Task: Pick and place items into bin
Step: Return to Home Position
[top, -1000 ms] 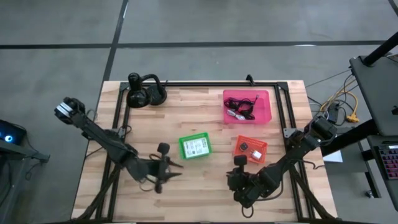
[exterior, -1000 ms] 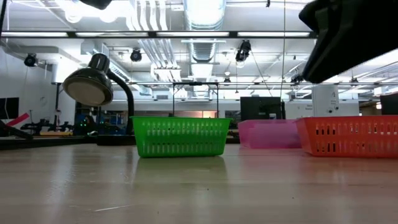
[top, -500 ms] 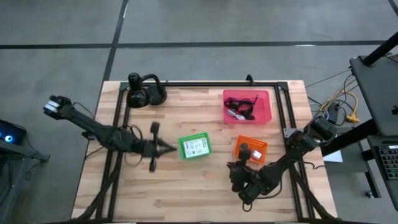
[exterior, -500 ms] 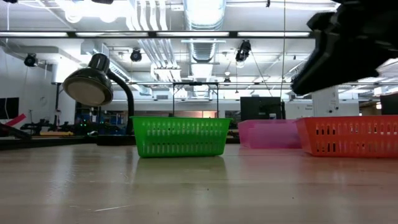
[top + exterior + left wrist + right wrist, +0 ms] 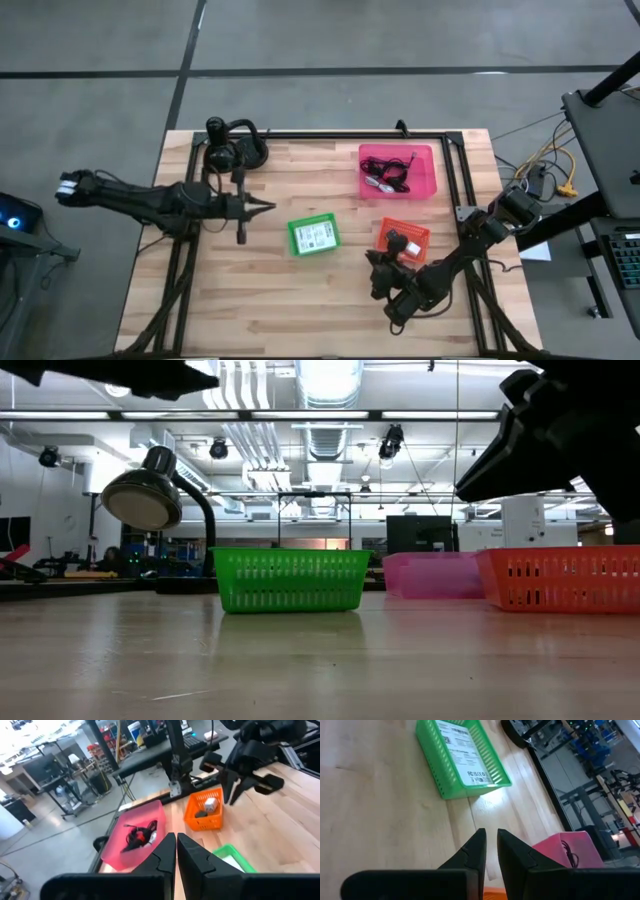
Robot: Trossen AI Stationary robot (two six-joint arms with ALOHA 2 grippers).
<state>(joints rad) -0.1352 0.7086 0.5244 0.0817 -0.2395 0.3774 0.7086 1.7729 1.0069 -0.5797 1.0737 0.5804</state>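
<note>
Apparently little remains: no loose items lie on the counter (image 5: pixel 300 300). Nearest, the right hand (image 5: pixel 381 283) hovers, fingers nearly together, empty. Farther on, white packets fill the green bin (image 5: pixel 314 236), pieces the orange bin (image 5: pixel 402 238), cables the pink bin (image 5: pixel 398 171). The left hand (image 5: pixel 268 207) is closed, empty.

Packet (image 5: pixel 316 236) in bin (image 5: pixel 314 236) (middle); cables (image 5: pixel 393 174) probably behind.

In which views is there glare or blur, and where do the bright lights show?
Low view: bright ceiling lights sit at the top, and the table shows a soft sheen; the dark arm is only a silhouette. Right wrist view: a bright patch falls on the wood beside the green bin. Left wrist view: the room behind looks washed out and soft.
</note>
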